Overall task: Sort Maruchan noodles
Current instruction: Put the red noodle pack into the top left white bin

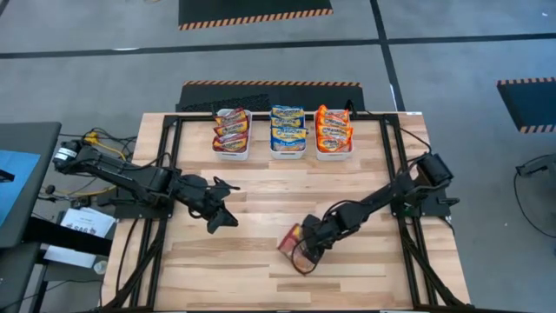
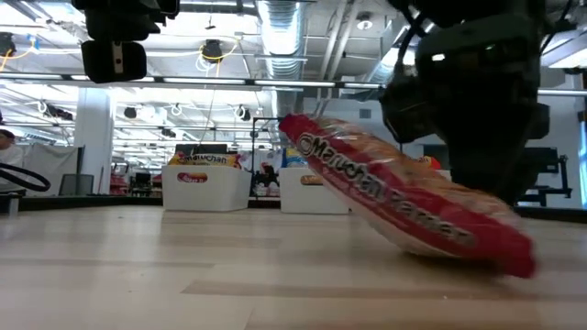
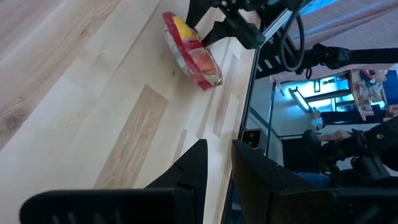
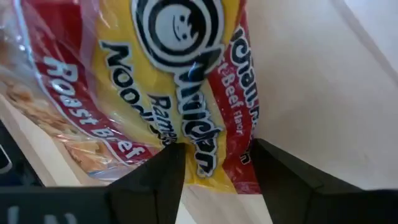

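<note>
A: Item one, the loose packet?
B: One red Maruchan packet [image 1: 292,236], Roast Beef flavour by its print, on the near middle of the tabletop [image 1: 261,213], toward the right arm's side. In the low view [image 2: 404,197] it stands tilted: one end rests on the wood and the other is raised. Its long axis slopes down across that view, upper end toward the bins.

A: What has hold of it?
B: The right pincer [image 1: 306,250]. In the right wrist view its two dark fingers [image 4: 155,177] stand apart on either side of the packet's end [image 4: 186,93], which sits between them; whether they press it I cannot tell.

A: The left pincer?
B: The left pincer [image 1: 222,216] hangs over the left half of the tabletop, well apart from the packet, fingers [image 3: 193,168] close together with a narrow gap and nothing between them.

A: Stock already binned?
B: Three white bins at the far edge, side by side: red packets in the left bin [image 1: 232,133], blue packets in the middle bin [image 1: 287,131], orange packets in the right bin [image 1: 334,130].
</note>
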